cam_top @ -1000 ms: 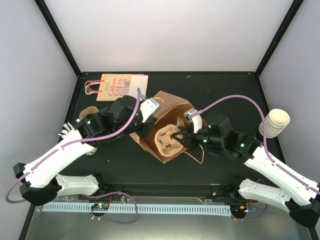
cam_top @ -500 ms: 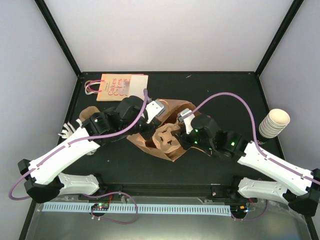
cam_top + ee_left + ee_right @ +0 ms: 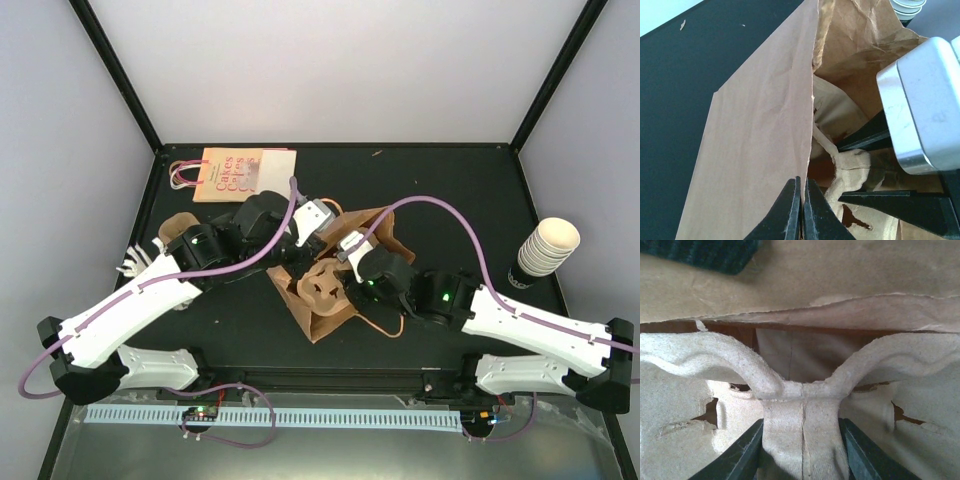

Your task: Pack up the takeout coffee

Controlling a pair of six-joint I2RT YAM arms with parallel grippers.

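- The black table [image 3: 450, 190] took up basically the whole floor of the booth, with everything sitting on it.
- Both arms reached in toward the middle: the left arm [image 3: 120, 310] came from the near left and the right arm [image 3: 530, 320] from the near right.
- The brown paper bag [image 3: 325, 320] stood upright between them, crumpled, with its mouth gaping upward.
- A flat printed bag [image 3: 235, 173] with pink handles lay at the back left, well apart from the action.
- A pulp cup tray [image 3: 322, 285] sat in the mouth of the brown bag, partly inside.
- A second tray [image 3: 178, 222] peeked out from under the left arm.
- A nested stack of lidless cups [image 3: 548, 247] sat at the right edge, standing upright.
- The left gripper [image 3: 802, 186] had its fingers pressed together on the edge of the bag's wall, pinching the paper.
- The right gripper [image 3: 800, 440] had a finger on each side of the tray's centre rib and was clamped onto it.
- The takeout coffee: honestly couldn't tell where it was, no view showed it clearly.
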